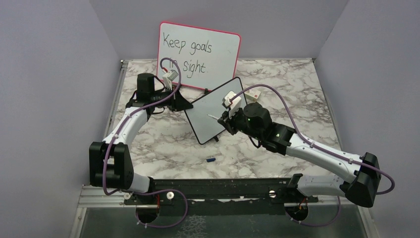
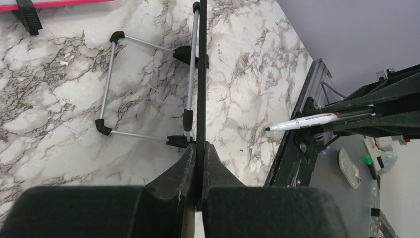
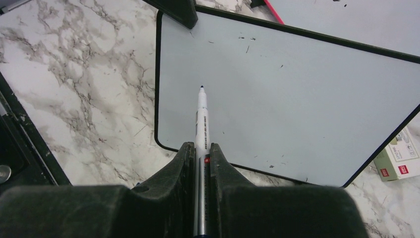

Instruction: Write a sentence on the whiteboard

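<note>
From above I see the whiteboard (image 1: 203, 119) in the middle of the marble table (image 1: 163, 144), tipped up on one corner. My left gripper (image 1: 181, 101) holds its left edge. My right gripper (image 1: 225, 118) points a marker (image 1: 214, 117) at it.

Only the left wrist view shows the whiteboard (image 2: 201, 74) from the side, as a thin black line. The left gripper (image 2: 199, 148) is pinched tight on that edge. Behind the board is its wire stand (image 2: 106, 84) with black feet. In this view the marker (image 2: 302, 122) tip has marble between it and the board, so they are apart.

The right wrist view and the top view show the board's face (image 3: 297, 99). It is plain and pale with a few tiny dark specks. The right gripper (image 3: 200, 148) is closed snugly around the marker (image 3: 201, 119), whose tip points at the face.

The pink-framed board (image 1: 198, 54) at the back reads "Keep goals in sight." The marker has small print I cannot read. A little box (image 3: 398, 158) has a red label, too small to read. A tiny blue cap (image 1: 210, 159) lies on the table.
</note>
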`<move>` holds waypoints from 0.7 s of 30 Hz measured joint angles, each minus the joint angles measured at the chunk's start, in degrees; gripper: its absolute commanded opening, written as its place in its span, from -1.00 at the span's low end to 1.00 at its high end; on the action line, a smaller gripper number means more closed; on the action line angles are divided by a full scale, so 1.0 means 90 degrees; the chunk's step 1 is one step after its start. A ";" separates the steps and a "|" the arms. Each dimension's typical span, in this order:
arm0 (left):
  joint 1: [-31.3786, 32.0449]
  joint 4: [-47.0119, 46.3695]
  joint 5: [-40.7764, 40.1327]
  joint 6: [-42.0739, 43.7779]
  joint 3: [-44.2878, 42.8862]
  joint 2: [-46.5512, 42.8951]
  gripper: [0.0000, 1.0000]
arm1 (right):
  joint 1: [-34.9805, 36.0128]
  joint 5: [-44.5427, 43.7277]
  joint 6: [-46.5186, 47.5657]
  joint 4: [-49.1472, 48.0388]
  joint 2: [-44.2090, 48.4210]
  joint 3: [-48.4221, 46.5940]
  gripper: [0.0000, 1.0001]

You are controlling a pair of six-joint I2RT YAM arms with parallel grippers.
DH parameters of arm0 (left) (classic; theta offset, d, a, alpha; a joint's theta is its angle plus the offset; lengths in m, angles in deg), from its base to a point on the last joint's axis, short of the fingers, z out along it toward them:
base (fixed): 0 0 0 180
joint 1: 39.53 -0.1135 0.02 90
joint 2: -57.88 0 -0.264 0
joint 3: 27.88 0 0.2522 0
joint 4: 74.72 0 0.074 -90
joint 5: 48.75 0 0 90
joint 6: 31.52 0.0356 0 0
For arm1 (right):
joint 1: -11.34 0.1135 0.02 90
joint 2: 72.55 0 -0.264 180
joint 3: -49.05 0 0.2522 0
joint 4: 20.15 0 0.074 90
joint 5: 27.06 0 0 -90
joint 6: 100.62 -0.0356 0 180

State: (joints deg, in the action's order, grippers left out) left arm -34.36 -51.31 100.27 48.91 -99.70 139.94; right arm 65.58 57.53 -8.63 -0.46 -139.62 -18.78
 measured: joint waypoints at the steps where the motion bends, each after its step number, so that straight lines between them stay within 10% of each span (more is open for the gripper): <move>1: 0.0015 0.0000 -0.0044 0.0007 0.0041 -0.0053 -0.98 | 0.0039 -0.0051 0.0007 -0.0022 -0.0051 -0.0005 -0.99; 21: 0.0087 0.0080 -0.0593 0.0430 0.0063 -0.0126 -1.00 | 0.0228 -0.0362 0.0221 -0.0165 -0.0607 -0.0308 -0.99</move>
State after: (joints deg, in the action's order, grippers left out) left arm -33.57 -50.59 94.94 52.78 -99.13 138.81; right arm 67.64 54.27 -6.64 -1.94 -145.08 -21.55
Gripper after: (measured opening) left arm 0.025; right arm 0.163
